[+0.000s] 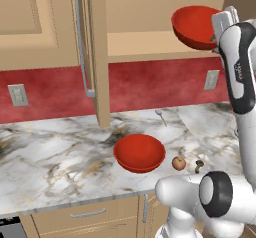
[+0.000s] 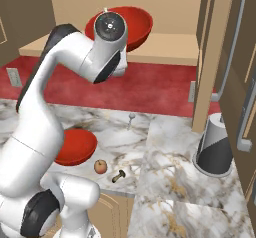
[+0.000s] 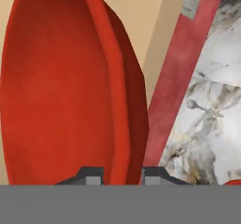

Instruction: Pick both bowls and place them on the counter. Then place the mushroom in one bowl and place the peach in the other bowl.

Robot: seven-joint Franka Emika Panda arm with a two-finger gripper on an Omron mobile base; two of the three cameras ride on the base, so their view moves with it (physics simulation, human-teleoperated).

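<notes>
Red and glossy, the second bowl point(image 1: 196, 26) hung tilted above the wooden shelf point(image 2: 165, 48), its rim clamped between the two tips of our pincer point(image 3: 121, 176). In the hand view we saw one dark tip on the inside of the rim and the other on the outside, so the pincer was closed on that bowl and nothing else.

Taking the counter point(image 1: 50, 157) as our landmark: the first bowl point(image 1: 139, 152) already sat upright on it near the front edge. The peach point(image 1: 178, 162) lay on the counter just beside that bowl, toward the arm, and the mushroom point(image 1: 199, 165) lay just beyond the peach, close to it but apart. A fork-like utensil point(image 1: 161, 116) rested further back on the counter, near the red wall. A grey-and-white canister point(image 2: 215, 146) stood on the counter well apart from the bowl.

We judged the step in hand to be moving the second bowl off the shelf. The next move, as we saw it, called for lowering the bowl to a bare stretch of counter, levelling it, and setting it down away from the fruit and first bowl before letting go.
</notes>
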